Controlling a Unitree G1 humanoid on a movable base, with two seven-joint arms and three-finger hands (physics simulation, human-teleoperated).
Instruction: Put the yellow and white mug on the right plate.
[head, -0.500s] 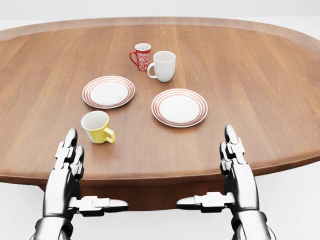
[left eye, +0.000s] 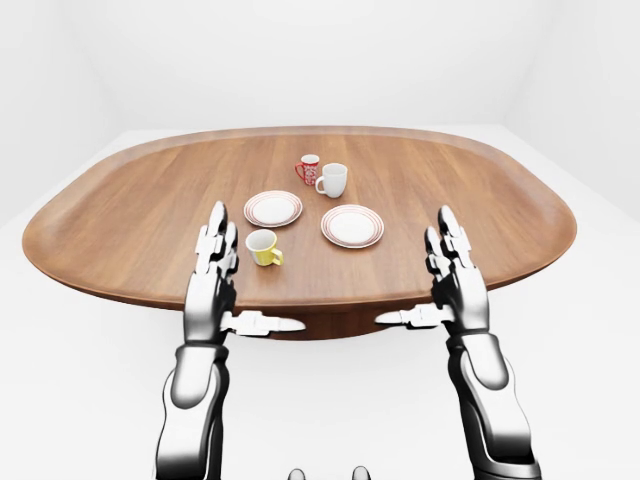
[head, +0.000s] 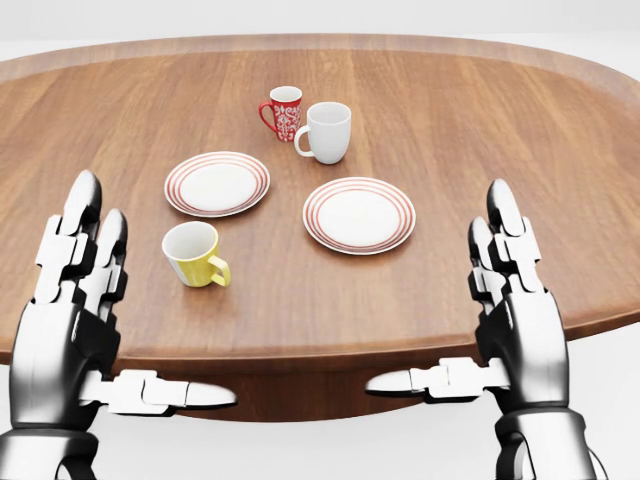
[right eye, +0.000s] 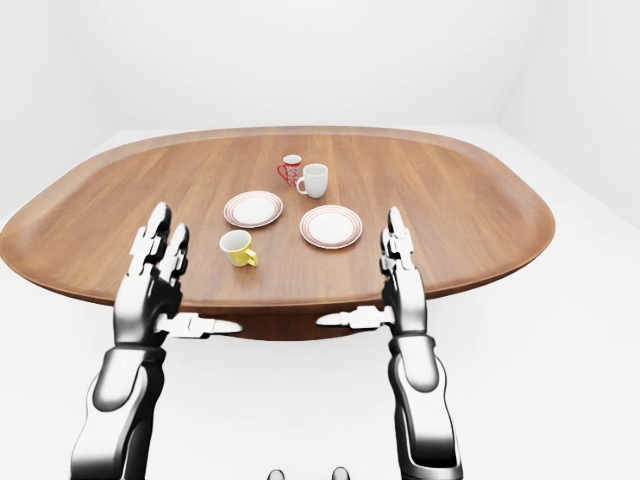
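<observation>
The yellow and white mug (head: 196, 254) stands upright on the wooden table (head: 480, 130), handle toward the lower right, just below the left plate (head: 217, 184). To its right lies the right plate (head: 359, 215), white with red rings and bare. My left hand (head: 110, 330) hovers at the lower left of the head view, fingers spread open, thumb pointing right, left of and below the mug. At the lower right my right hand (head: 470, 320) is open too, below the right plate. Neither hand touches anything.
A red patterned mug (head: 283, 112) and a plain white mug (head: 326, 132) stand side by side above the plates. The table's near rim (head: 320, 350) runs across between my two hands. White floor surrounds the oval table in the eye views.
Both hands have risen in the head view and spread outward, the left one further left and the right one further right. The mugs and plates have not moved.
</observation>
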